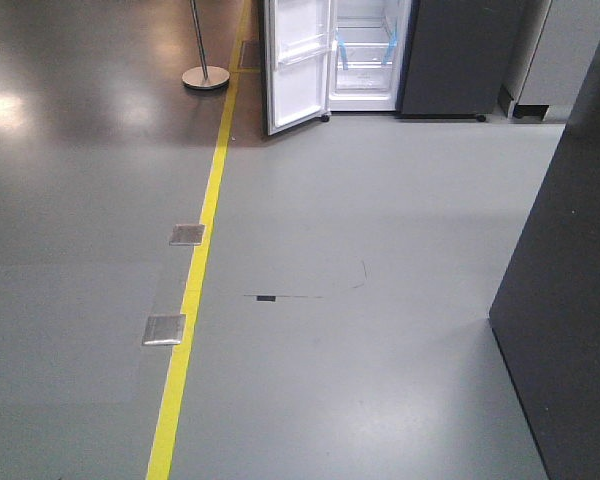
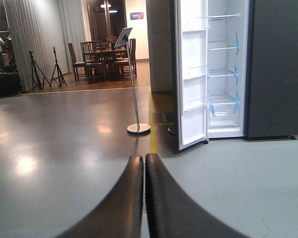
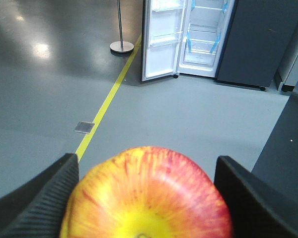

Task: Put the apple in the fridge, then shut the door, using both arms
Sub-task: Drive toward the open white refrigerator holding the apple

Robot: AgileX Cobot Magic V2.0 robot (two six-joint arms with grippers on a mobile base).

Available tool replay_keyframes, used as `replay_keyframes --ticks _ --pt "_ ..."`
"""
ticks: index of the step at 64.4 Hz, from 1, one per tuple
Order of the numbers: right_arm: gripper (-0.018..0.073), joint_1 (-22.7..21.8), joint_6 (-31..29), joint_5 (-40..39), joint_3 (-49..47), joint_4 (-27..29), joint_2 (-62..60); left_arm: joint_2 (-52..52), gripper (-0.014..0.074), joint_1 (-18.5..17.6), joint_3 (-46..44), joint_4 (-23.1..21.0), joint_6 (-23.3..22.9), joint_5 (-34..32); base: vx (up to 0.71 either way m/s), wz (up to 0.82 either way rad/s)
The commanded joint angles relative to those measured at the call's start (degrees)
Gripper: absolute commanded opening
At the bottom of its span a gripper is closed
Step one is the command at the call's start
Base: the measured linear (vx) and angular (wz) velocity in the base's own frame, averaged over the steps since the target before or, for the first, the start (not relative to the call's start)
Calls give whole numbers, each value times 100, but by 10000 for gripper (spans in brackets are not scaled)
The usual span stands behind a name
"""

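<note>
The apple (image 3: 148, 201) is pinched by the right pincer (image 3: 148, 186) at the bottom of the right wrist view, with one black finger pressed on each side. The left pincer (image 2: 144, 166) is pressed together, and nothing is held in it. The fridge (image 1: 365, 50) is seen at the top of the front view, well apart from the robot. Its door (image 1: 298, 65) is swung wide open to the left. A long stretch of grey floor (image 1: 380, 250) must be crossed first. The apple is round and smooth, so it could be dropped on the way if the grip is shaken loose. It could be bruised if it is squeezed too hard. The dark panel (image 1: 570, 300) at the right edge could be hit if the base is turned too sharply. The pole stand (image 1: 202, 72) at the upper left could be knocked if the door is neared from too far left.
</note>
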Motion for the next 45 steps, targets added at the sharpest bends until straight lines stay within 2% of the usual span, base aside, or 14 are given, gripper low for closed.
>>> replay_keyframes --ticks 1,45 --pt "98 -8 -42 -469 -144 52 -34 -87 -6 -34 -102 -41 -56 -439 22 0" --pt "98 -8 -42 -469 -144 52 -34 -87 -6 -34 -102 -41 -56 -439 21 3"
